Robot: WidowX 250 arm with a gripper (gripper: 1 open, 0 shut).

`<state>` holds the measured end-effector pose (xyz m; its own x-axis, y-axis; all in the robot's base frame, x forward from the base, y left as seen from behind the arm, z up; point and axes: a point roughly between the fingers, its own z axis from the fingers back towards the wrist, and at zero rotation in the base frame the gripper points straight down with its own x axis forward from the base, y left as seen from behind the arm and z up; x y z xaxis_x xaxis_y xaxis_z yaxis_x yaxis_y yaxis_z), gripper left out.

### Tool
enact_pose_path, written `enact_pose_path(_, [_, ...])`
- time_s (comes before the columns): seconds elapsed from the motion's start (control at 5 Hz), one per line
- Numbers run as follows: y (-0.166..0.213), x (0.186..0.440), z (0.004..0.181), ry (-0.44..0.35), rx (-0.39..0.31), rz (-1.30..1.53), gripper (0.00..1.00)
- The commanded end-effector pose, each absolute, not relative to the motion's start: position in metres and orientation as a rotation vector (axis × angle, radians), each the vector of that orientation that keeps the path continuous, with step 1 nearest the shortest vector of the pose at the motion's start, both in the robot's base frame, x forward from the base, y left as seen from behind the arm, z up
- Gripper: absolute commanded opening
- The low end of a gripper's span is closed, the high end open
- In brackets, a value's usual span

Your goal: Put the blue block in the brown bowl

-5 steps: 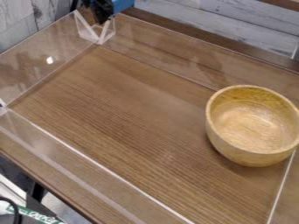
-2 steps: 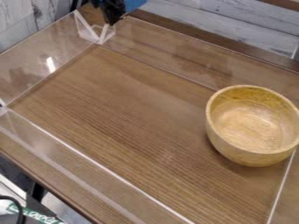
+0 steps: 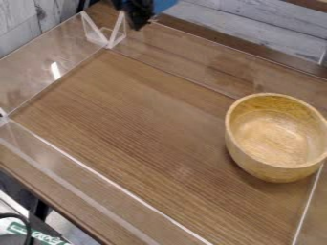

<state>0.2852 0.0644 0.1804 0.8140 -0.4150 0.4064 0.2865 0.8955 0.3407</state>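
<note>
Your gripper (image 3: 140, 16) had slid from eleven toward twelve o'clock, fingers closed, apparently on the blue block (image 3: 163, 5), bringing it nearer the brown bowl (image 3: 276, 137) at three.

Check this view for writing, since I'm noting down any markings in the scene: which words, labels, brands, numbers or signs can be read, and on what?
None can be read.
The brown bowl and the wooden table show grain but no lettering.
The blue block, at the top edge, shows no visible text.
The dark and pale items at the lower left corner are too small and cut off to tell.
</note>
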Motion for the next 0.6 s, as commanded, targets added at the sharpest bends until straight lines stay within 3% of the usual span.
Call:
enact_pose_path(0.0, [0.035,0.277,0.197,-0.540,0.270,-0.372,0.00])
enact_pose_path(0.4, [-0.031,0.252,0.195,-0.544,0.244,-0.384,0.00])
